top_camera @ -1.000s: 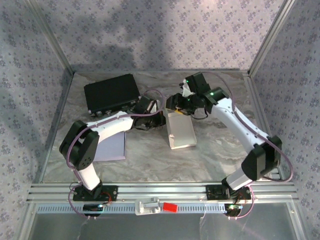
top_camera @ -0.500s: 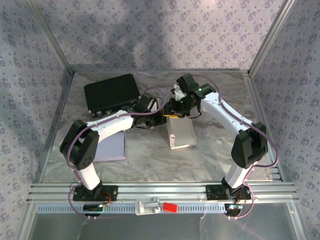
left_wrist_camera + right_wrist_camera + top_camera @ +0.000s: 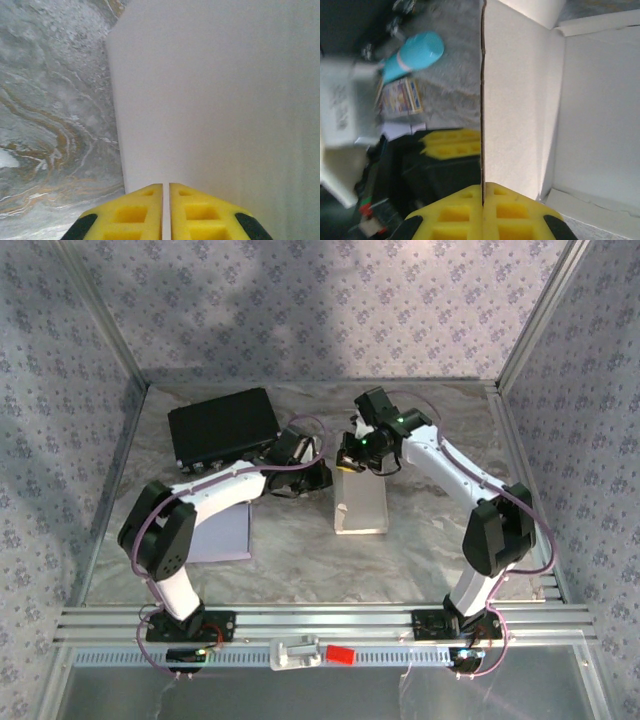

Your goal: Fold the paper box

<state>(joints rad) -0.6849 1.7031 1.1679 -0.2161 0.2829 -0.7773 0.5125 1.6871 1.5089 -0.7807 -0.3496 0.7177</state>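
Marbled table (image 3: 430, 540) — white paper box (image 3: 360, 508)

Finding no legible text, number or brand anywhere. Noticing only blurred grey marks on a white block (image 3: 342, 107) and smeared print on a colourful card (image 3: 400, 97), both proving unreadable.

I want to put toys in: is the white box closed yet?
No, it's open. The right gripper pinches one raised wall of the paper box, and its inside shows.
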